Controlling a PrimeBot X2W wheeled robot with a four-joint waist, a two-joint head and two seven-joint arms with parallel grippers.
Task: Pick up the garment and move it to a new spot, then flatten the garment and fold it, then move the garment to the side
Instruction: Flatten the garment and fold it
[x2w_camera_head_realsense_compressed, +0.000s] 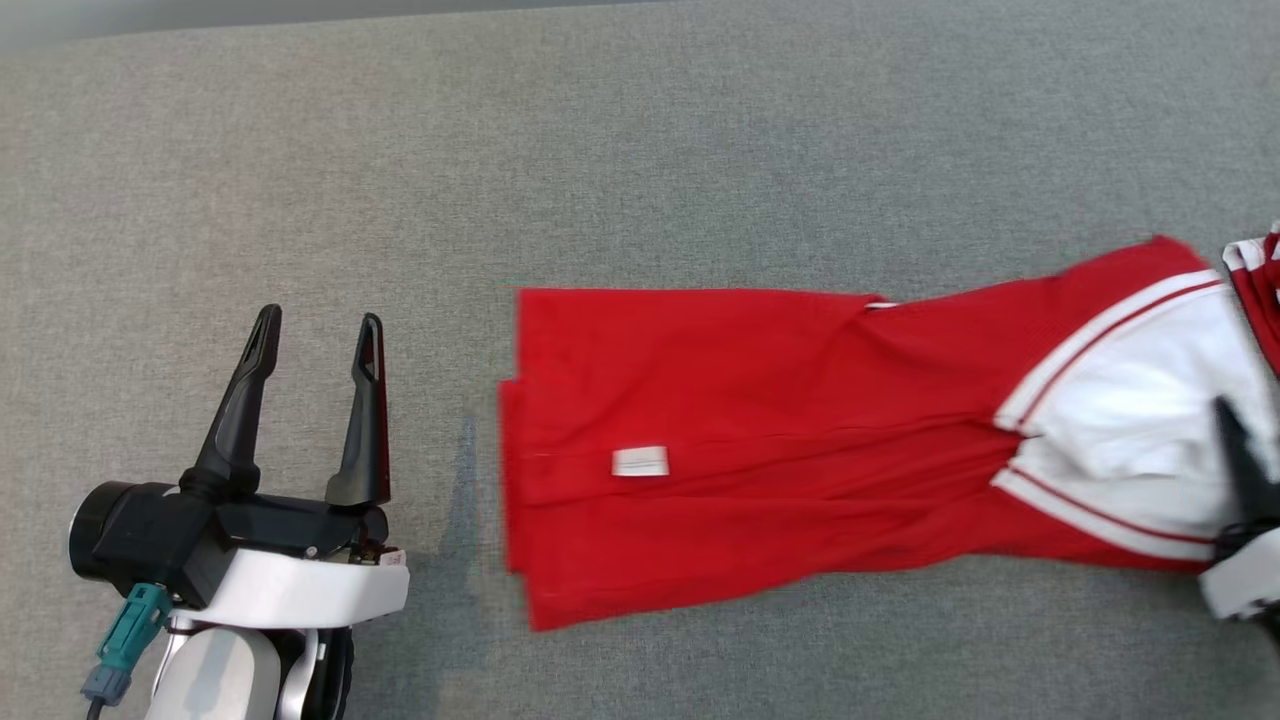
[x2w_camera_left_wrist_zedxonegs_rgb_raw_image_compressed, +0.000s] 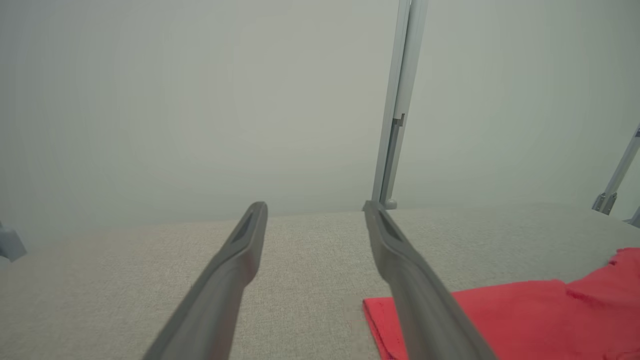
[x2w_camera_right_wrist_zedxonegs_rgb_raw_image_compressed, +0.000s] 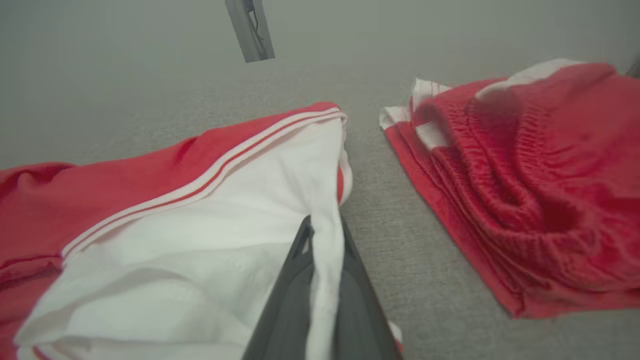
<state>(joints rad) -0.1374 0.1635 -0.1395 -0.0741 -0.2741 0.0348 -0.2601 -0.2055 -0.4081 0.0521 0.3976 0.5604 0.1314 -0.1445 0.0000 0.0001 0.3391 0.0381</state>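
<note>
The red-and-white garment lies on the table, long axis running 9 to 3 o'clock, red hem toward 9. The right gripper pinches its white end; the left gripper stands spread at 8 o'clock.

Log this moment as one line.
phase: grasp | right gripper: shut on garment, white edge | left gripper: open, clear of cloth | red pile: beside garment

white tag on garment, print illegible
</note>
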